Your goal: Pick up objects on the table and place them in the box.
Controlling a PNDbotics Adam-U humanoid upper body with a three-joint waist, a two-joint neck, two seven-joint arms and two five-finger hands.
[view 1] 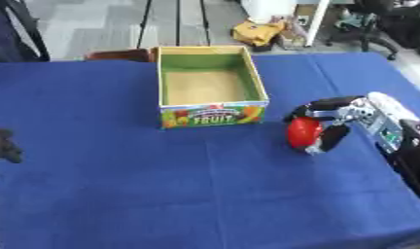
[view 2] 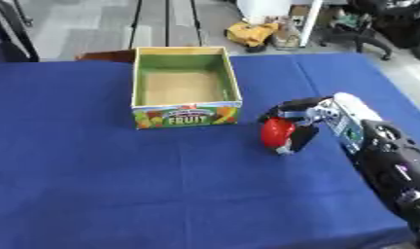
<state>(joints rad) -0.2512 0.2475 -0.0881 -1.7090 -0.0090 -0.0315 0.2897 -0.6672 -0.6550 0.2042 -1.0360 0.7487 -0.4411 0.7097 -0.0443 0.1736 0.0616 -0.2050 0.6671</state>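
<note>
An open cardboard box (view 1: 211,115) with green inner walls and "FRUIT" printed on its front stands upright at the middle back of the blue table; nothing shows inside it. To its right, my right hand (view 1: 332,116) has its fingers and thumb curled round a red round object (view 1: 304,132), just off the box's front right corner. Whether the object touches the cloth I cannot tell. My left hand (view 1: 4,146) shows only as a dark shape at the left edge of the left eye view.
The blue cloth (view 1: 162,194) covers the whole table. Beyond the far edge are a brown chair back (view 1: 120,54), a yellow bag (view 1: 257,31) on the floor and an office chair (view 1: 392,24) at the upper right.
</note>
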